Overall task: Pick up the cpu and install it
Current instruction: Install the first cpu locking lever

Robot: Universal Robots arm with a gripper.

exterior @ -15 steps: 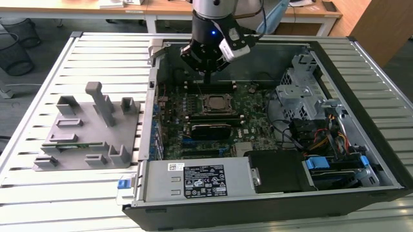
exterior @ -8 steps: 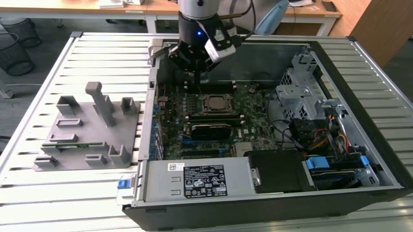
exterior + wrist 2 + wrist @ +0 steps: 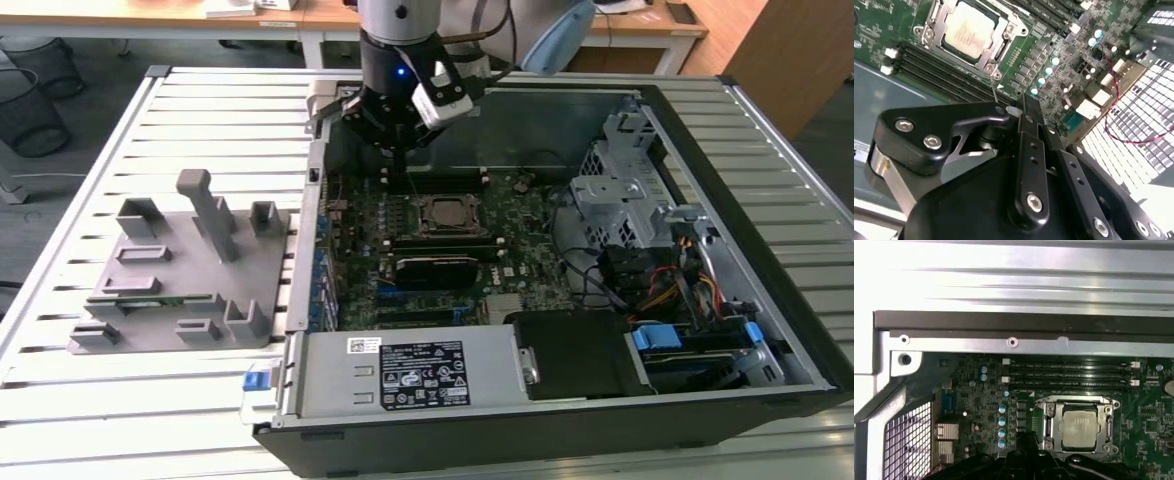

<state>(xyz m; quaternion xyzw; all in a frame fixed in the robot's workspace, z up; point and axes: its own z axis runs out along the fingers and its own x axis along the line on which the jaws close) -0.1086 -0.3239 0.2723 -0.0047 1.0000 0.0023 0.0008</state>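
While our arm hangs over the far edge of the open computer case, the gripper points down above the green motherboard, just beyond the chip socket. We see nothing held between its black fingers, and they are closed. Just nearer than the fingertips, the cpu already sits in its socket frame, its pale metal top showing in both wrist views, flat and square inside the metal rim. Dark memory slots run along the far side of the socket, between it and the case wall. Moving outward, a black cooler block lies nearer on the board, and a silver power supply with a label fills the near corner of the case. On the exterior view's right stand the metal drive cage and a bundle of coloured cables. On the exterior view's left, close beside the case, a grey plastic fixture rests on the slatted table, with a thin green memory stick lying in it.
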